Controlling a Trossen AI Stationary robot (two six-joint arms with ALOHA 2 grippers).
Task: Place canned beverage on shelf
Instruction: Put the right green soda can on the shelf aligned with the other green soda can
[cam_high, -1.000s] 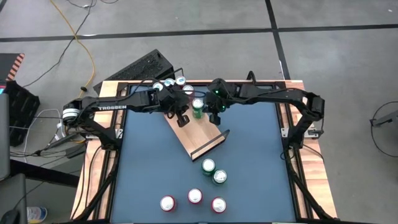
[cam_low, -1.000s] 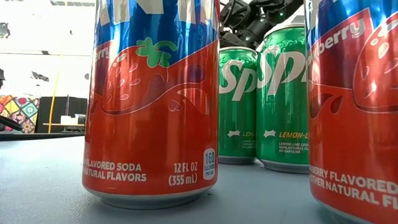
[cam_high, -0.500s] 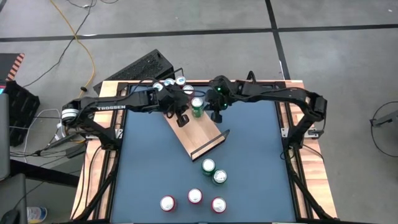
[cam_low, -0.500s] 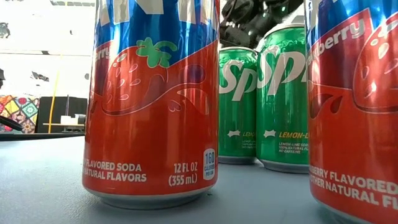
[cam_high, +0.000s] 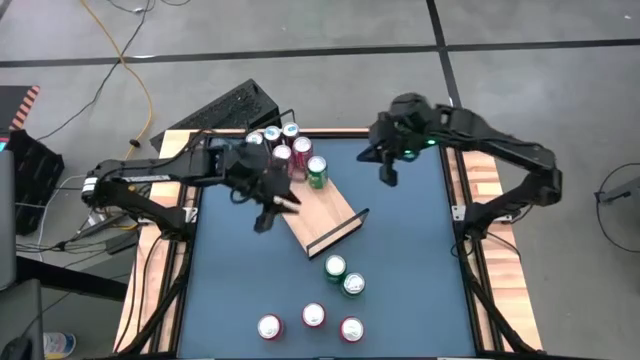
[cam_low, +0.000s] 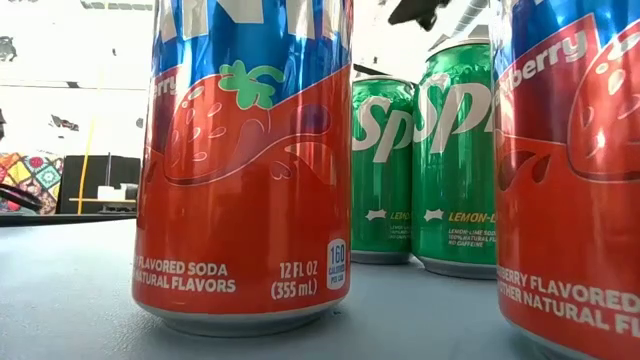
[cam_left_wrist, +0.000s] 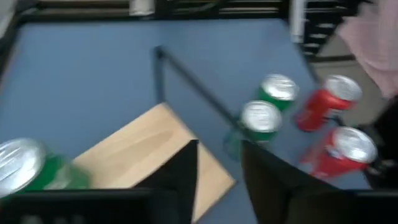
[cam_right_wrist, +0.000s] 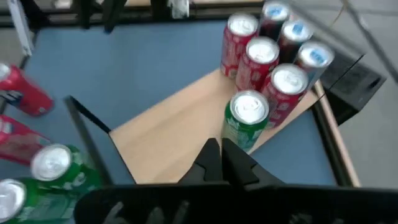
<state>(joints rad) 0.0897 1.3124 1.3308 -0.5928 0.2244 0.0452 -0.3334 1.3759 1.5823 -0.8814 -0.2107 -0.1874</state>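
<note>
The light-wood shelf (cam_high: 322, 212) lies slantwise on the blue table, with a black rail (cam_high: 340, 232) at its near end. Several cans stand on its far end, among them red cans (cam_high: 283, 154) and a green can (cam_high: 317, 172), which also shows in the right wrist view (cam_right_wrist: 249, 118). My left gripper (cam_high: 272, 212) is open and empty over the shelf's left edge. My right gripper (cam_high: 388, 172) is shut and empty, to the right of the shelf and clear of the cans. The shelf also shows in the left wrist view (cam_left_wrist: 149, 143).
Two green cans (cam_high: 344, 276) and three red cans (cam_high: 313, 316) stand upright near the table's near edge; they fill the low view (cam_low: 245, 160). The blue table (cam_high: 420, 260) has light-wood edging (cam_high: 500, 290) along its sides.
My right gripper has drawn back from the green can toward the table's right and far edge. My left gripper has drawn back from the cans toward the table's near edge. The green can stays upright on the shelf.
</note>
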